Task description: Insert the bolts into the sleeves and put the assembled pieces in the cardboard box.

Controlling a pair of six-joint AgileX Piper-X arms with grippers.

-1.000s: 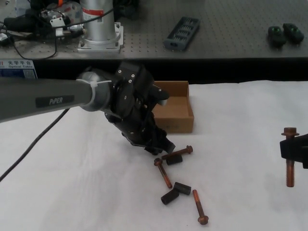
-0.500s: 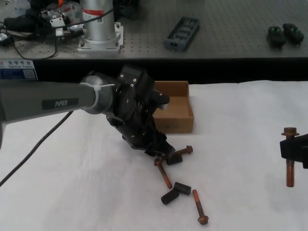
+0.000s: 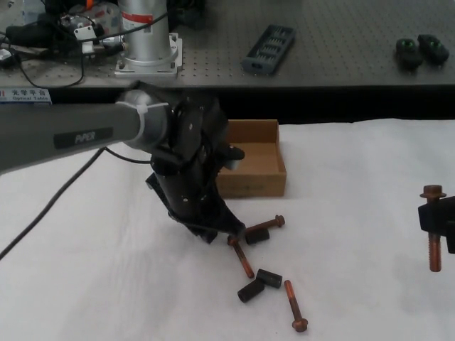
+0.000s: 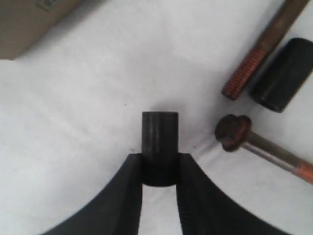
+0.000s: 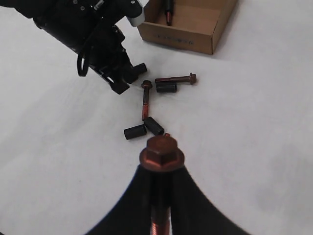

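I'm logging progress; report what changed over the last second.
The left gripper, shut on a sleeve, swung left in the high view, away from the loose bolts. The right gripper with its bolt edged slightly right. Those bolts, the loose sleeves and the cardboard box stayed put.

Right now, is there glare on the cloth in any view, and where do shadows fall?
High view: white cloth evenly lit, no glare, no hard shadows. Left wrist view: soft shadow on the cloth around the sleeve held in the left pincer. Right wrist view: cardboard box throws a soft shadow along one side.
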